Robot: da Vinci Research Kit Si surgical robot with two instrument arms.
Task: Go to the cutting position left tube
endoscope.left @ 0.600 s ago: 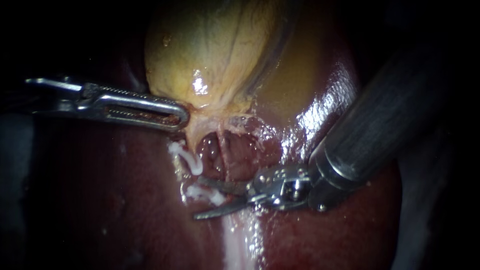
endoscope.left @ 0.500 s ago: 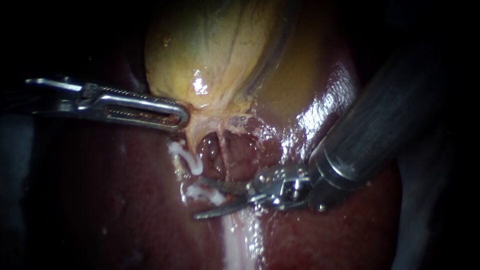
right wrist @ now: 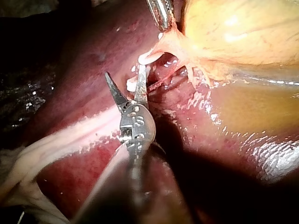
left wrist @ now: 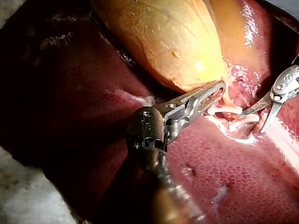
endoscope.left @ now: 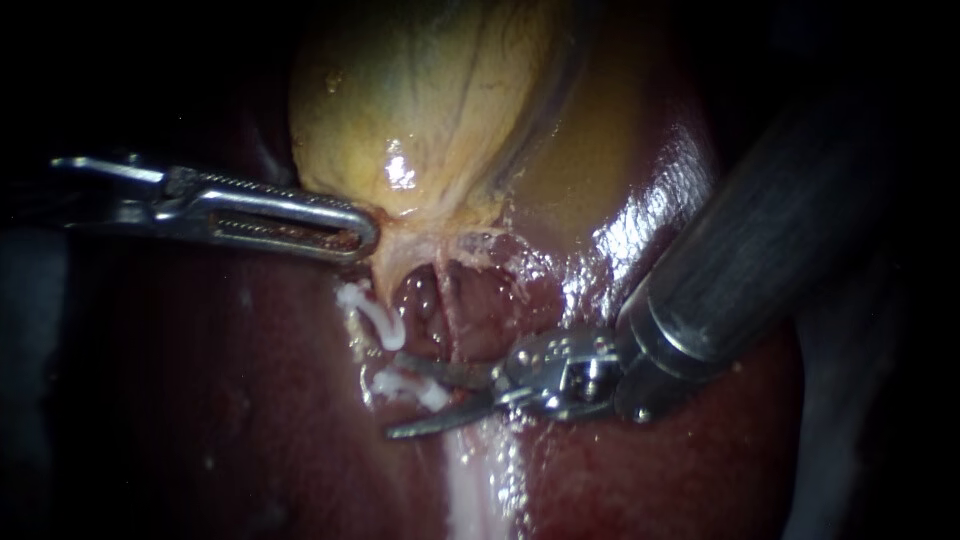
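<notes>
- The left instrument (endoscope.left: 350, 230) was seen reaching in from the left, its shaft lying almost level above the dark liver (endoscope.left: 230, 400).
- Its hand was found closed. Both slotted jaws were clamped on the pale tissue at the narrow lower end of the gallbladder (endoscope.left: 420, 110). In the right wrist view that tissue was seen drawn into a taut peak at the jaws.
- The gallbladder, yellow and glistening, was seen resting on the liver. Its broad end was turned away from both instruments.
- The left tube (endoscope.left: 368, 352) was located just under the clamped neck, running down from it over the liver.
- Two white clips were seen on this tube, an upper clip (endoscope.left: 375, 318) and a lower clip (endoscope.left: 425, 393), set near each other but apart.
- A patch of raw red tissue (endoscope.left: 470, 310) was exposed just to the right of the tube, below the gallbladder's neck.
- The right instrument (endoscope.left: 398, 398) was seen entering from the upper right on a thick dark shaft, with its hand directed leftward at the left tube.
- That hand, made of two thin curved blades, was held open at a moderate width with nothing gripped.
- In the endoscope view the upper blade was seen lying between the two clips and the lower blade below the lower clip, so the lower clip was bracketed by them.
- Contact between the blades and the tube could not be made out.
- A pale streak (endoscope.left: 470, 490) was seen running down the liver beneath the right instrument.
</notes>
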